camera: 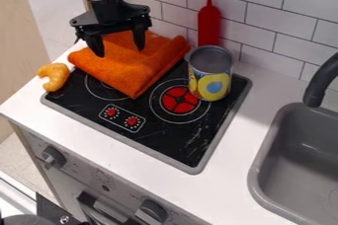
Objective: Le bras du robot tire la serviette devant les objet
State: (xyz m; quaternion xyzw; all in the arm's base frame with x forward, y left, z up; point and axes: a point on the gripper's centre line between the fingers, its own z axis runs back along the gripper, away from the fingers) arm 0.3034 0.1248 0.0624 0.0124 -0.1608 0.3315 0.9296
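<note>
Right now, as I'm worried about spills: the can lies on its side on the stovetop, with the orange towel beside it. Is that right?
No: the can is upright, not on its side, as the camera view shows. It is on the stovetop, with the orange towel beside it.

Towel (125,61) on stove (168,140), between croissant (55,76) and can (210,78); bottle (209,24) behind can; sink (294,169) right of stove.
</note>
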